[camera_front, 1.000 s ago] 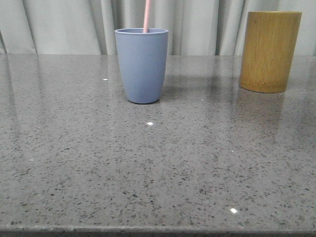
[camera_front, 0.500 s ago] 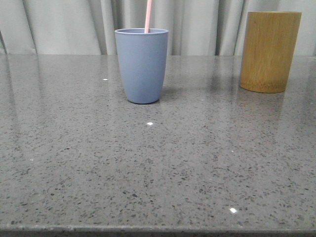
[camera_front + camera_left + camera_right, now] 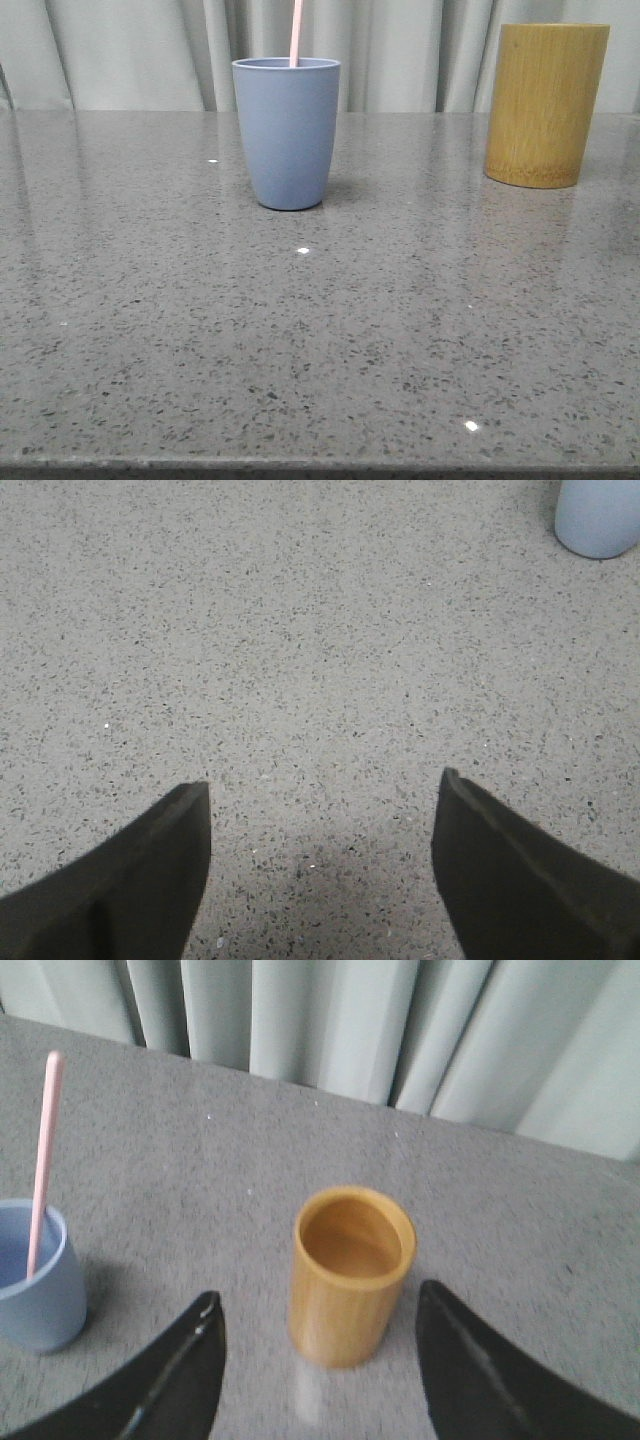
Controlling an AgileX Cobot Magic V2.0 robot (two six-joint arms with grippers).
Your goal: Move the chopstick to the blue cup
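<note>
The blue cup (image 3: 287, 133) stands upright on the grey speckled table at the back, left of centre. A thin pale pink chopstick (image 3: 296, 32) stands in it and rises out of the top of the front view. In the right wrist view the cup (image 3: 38, 1280) and the chopstick (image 3: 42, 1160) show at one side. My right gripper (image 3: 318, 1305) is open and empty, above the table, with the bamboo cup (image 3: 350, 1275) ahead between its fingers. My left gripper (image 3: 322, 790) is open and empty over bare table; the blue cup's base (image 3: 600, 515) shows in a corner. Neither gripper shows in the front view.
A taller yellow-brown bamboo cylinder (image 3: 545, 105) stands empty at the back right of the table. Pale grey curtains (image 3: 130, 50) hang behind the table's far edge. The table's front edge (image 3: 320, 466) runs along the bottom of the front view.
The pink chopstick in the blue cup has shifted slightly, standing a little more upright. The cups have not moved.
</note>
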